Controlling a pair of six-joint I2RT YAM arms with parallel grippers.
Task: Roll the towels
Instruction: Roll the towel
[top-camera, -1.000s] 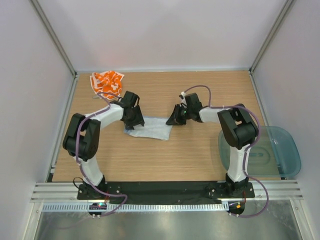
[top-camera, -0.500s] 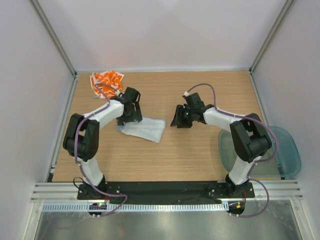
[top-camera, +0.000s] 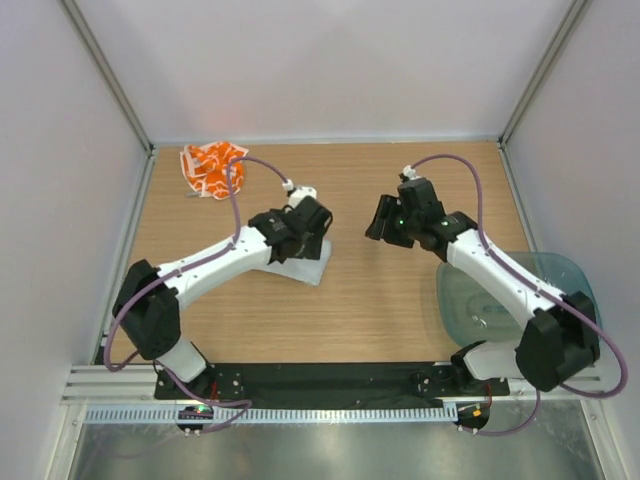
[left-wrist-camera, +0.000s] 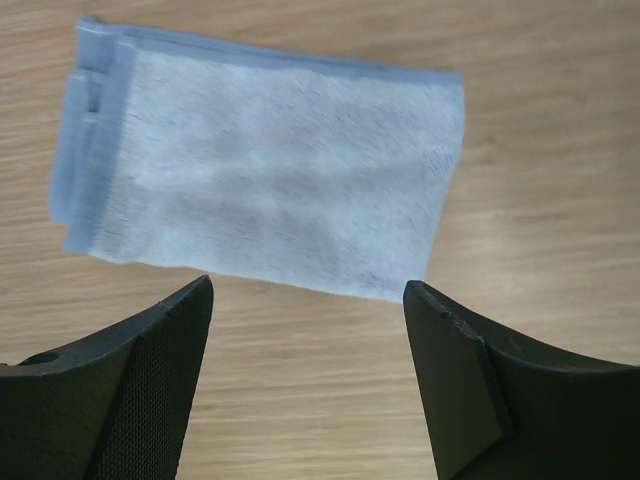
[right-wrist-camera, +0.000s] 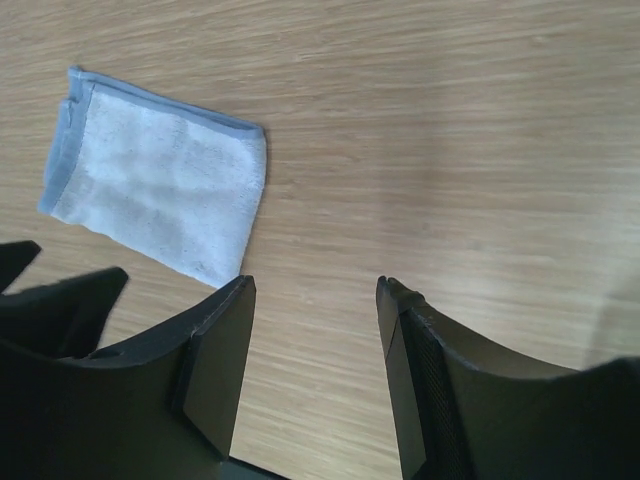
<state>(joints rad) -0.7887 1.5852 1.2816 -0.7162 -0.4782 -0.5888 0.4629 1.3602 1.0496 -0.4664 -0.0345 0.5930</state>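
Hovering over the pale grey-blue towel (left-wrist-camera: 260, 190) with the left gripper (left-wrist-camera: 307, 300), fingers spread wide, nothing pinched. Off to the right with the right gripper (right-wrist-camera: 315, 290), parted too and empty, clear of the cloth. Lying flat and folded on the wooden table (top-camera: 380, 300), left of centre, half hidden under the left wrist from above. Probably lining up the first roll. Best to come down on one short edge, nip the hem, then turn over tightly and evenly. Running side to side in the left wrist view, slightly tilted, hemmed band at the left end. Crumpled in the far left corner, the orange-patterned towel (top-camera: 212, 168).
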